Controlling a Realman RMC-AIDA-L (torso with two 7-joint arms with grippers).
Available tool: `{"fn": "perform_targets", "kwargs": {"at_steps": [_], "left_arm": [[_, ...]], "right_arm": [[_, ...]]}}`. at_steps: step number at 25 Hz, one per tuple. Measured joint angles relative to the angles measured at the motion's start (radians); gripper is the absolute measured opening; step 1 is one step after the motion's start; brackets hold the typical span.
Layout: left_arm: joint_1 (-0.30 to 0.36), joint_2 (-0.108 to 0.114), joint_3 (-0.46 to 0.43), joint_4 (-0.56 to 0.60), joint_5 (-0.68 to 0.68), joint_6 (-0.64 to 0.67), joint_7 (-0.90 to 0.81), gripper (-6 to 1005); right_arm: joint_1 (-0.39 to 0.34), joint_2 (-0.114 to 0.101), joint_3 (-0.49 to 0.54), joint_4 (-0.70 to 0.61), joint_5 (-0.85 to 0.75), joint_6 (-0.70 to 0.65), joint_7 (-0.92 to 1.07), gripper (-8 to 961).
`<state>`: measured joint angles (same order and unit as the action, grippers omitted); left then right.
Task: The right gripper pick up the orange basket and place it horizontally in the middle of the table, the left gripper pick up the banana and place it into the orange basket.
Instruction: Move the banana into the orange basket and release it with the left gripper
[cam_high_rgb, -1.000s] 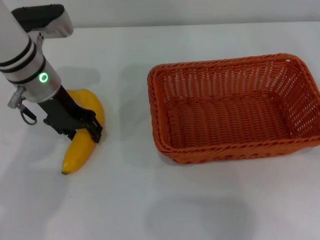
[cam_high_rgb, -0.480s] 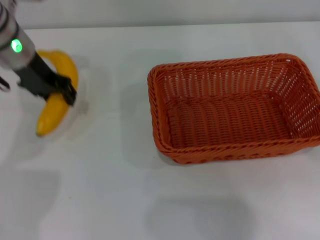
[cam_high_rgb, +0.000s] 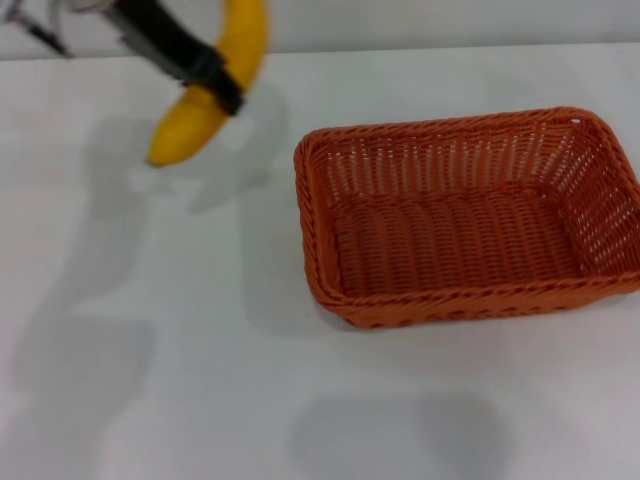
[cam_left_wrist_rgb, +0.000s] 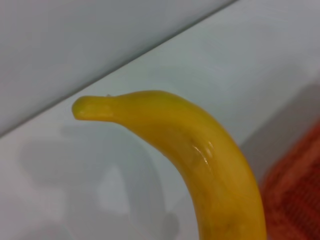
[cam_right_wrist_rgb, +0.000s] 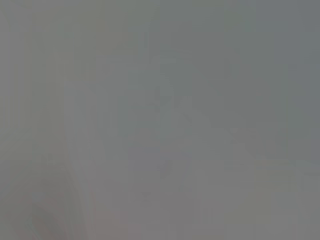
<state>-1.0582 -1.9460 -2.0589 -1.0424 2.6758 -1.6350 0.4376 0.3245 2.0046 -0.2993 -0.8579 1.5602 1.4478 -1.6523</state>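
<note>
The left pincer (cam_high_rgb: 215, 78) is pinching the banana (cam_high_rgb: 205, 105) around its middle and holding it in the air near the far left part of the surface (cam_high_rgb: 200, 380), with a soft shadow lying on the white top beneath it. The fruit is hanging tilted, its lower end pointing down and to the left, its upper end running out past the top of the head view. From the left wrist view, the banana's curved body and one tapered end are filling the foreground, with a sliver of orange weave at the edge.

The orange basket (cam_high_rgb: 465, 215) is sitting flat on the surface, long side running left to right, a little right of the middle, and it is holding nothing. So the basket part of the job looks done, and the banana transfer is the step in hand: the fruit is lifted but well apart from the basket.

The next move, as I judge it, calls for carrying the banana rightward until it is over the basket's open floor, lowering it past the braided rim, then letting go.

The right pincer is not showing anywhere; its wrist view is giving only a blank grey.

No brand, label or writing is readable on anything.
</note>
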Motion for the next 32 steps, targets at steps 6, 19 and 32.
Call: {"fn": "perform_targets", "kwargs": {"at_steps": [6,19,32], "left_arm": [[-0.155,-0.086,0.083,0.003,-0.007,0.014,0.116,490],[-0.224,-0.137,0.375,0.047,-0.246,0.103,0.145,513],[-0.147,-0.136,0.434,-0.018,-0.312,0.191,0.191,789]], "right_arm": [[0.024,0.002,-0.020,0.005,0.004,0.009,0.003,648],[0.023,0.003,-0.047,0.047,0.038,0.002,-0.012,648],[0.015,0.001,-0.046,0.060,0.036,0.006,-0.023,648]]}}
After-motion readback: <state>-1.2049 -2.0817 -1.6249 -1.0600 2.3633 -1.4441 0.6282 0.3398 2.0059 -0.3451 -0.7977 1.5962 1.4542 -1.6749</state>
